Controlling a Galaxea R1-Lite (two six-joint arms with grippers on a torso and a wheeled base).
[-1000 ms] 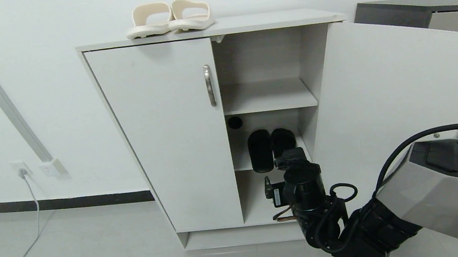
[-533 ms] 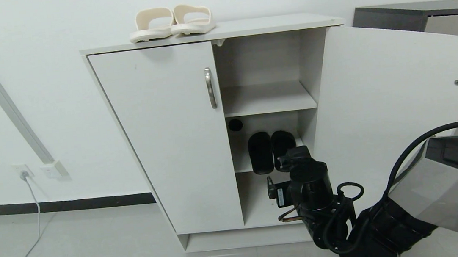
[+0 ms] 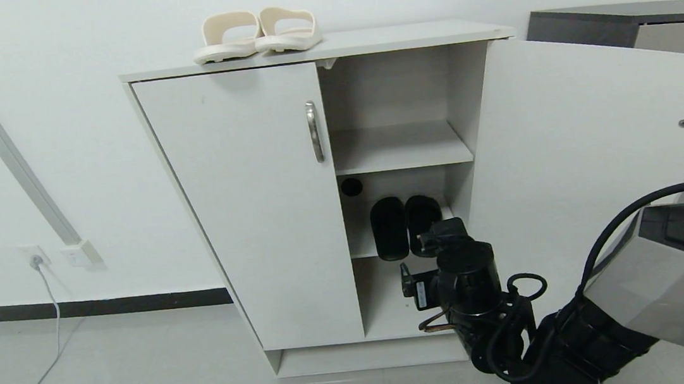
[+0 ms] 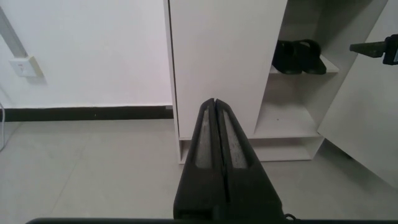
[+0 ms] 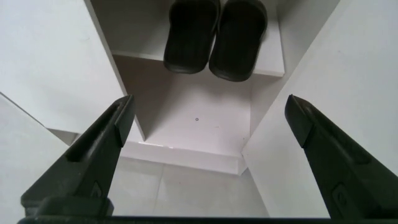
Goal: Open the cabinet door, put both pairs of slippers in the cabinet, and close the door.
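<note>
Right, head view: white cabinet against the wall, L door shut with its metal handle at the inner edge, R door swung wide open. Cream slippers sit side by side on the cabinet top, at the front edge above the shut door. Black slippers lie side by side on the 2nd shelf down in the open half; the upper shelf is bare. Right arm is low in front of the open half, its end just in front of the black pair and overlapping the right-hand one from this angle. Can't tell from here if it touches. Wall socket with a grey cable trailing onto the tiled floor, well L of the cabinet. Grey unit stands behind the open door.

Left wrist view: left gripper has its fingers pressed together, holding nothing, over the floor and facing the base of the shut door, well apart from it. Black pair visible on its shelf beyond.

Right wrist view: right gripper has its fingers spread wide, nothing between them. It faces the bottom compartment, with the black pair on the shelf just above, apart from the fingers.
</note>
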